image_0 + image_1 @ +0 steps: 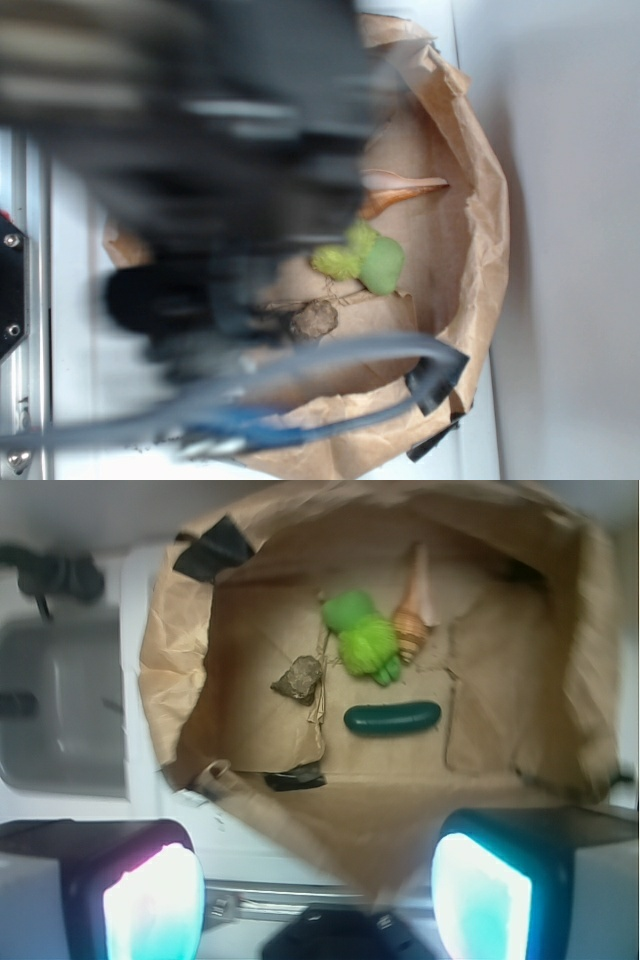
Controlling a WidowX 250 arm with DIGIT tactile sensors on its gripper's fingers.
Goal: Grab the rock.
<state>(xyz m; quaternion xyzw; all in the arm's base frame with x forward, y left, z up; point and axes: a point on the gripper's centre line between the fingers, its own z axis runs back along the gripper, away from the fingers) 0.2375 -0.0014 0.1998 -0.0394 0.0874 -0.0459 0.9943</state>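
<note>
The robot's gripper (318, 900) stood spread wide with nothing between its two glowing pads (152, 905), which were cut off by the lower edge of the wrist view. In the exterior view the gripper was lost in a dark motion blur that filled the upper left, and its jaws could not be made out there. It hung above the near rim of a crumpled brown paper bag rolled down into a shallow tray (170, 660), well apart from the contents. Inside lay the small jagged brown-grey rock (298, 678), left of centre on the paper floor. Just beside it was a fuzzy green plush toy (364, 637), touching an orange-tan spiral seashell (412, 610). A dark green cucumber-shaped toy (392, 718) lay nearer the gripper; only the wrist view showed it. The exterior view alone showed grey and blue cables (330, 355) crossing the bag.
</note>
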